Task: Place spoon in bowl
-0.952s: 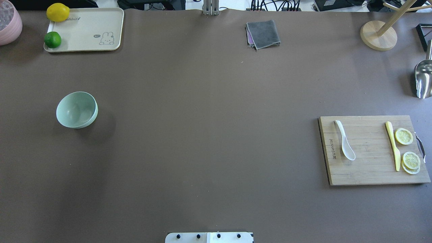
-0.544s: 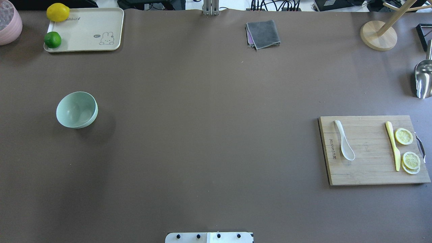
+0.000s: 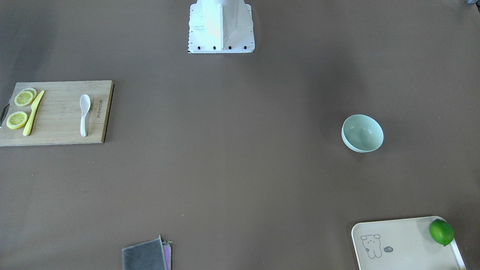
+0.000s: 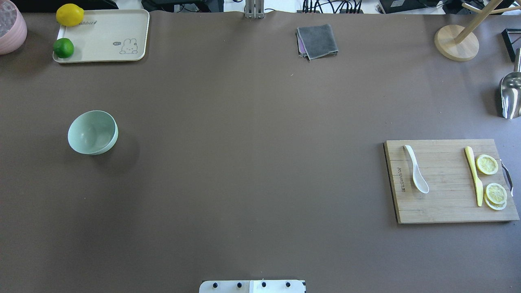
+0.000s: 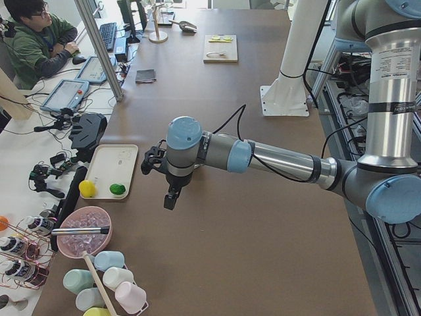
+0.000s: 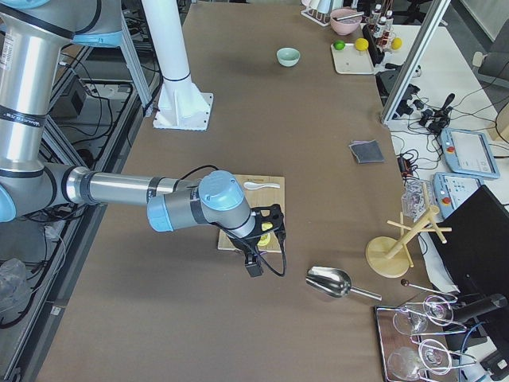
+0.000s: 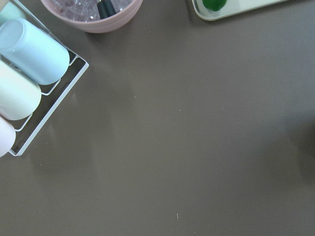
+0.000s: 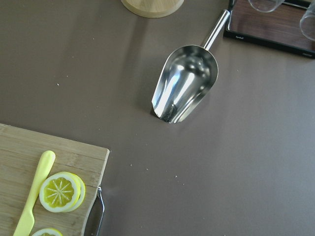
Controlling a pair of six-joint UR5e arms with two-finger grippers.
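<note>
The white spoon [image 4: 416,174] lies on the wooden cutting board [image 4: 447,203] at the table's right; it also shows in the front view [image 3: 84,112]. The mint-green bowl [image 4: 93,132] stands upright and empty at the table's left, far from the spoon. It also shows in the front view [image 3: 362,133]. Neither arm shows in the overhead or front view. My left gripper [image 5: 171,195] hangs above the table's left end in the exterior left view. My right gripper [image 6: 254,263] hangs by the board's outer edge in the exterior right view. I cannot tell whether either is open or shut.
A yellow knife [image 4: 474,176] and lemon slices [image 4: 487,164] share the board. A metal scoop [image 4: 511,95] and a wooden stand [image 4: 456,42] are at the far right. A grey cloth [image 4: 317,40] is at the back. A cream tray [image 4: 106,36] with a lime and a lemon is at the back left.
</note>
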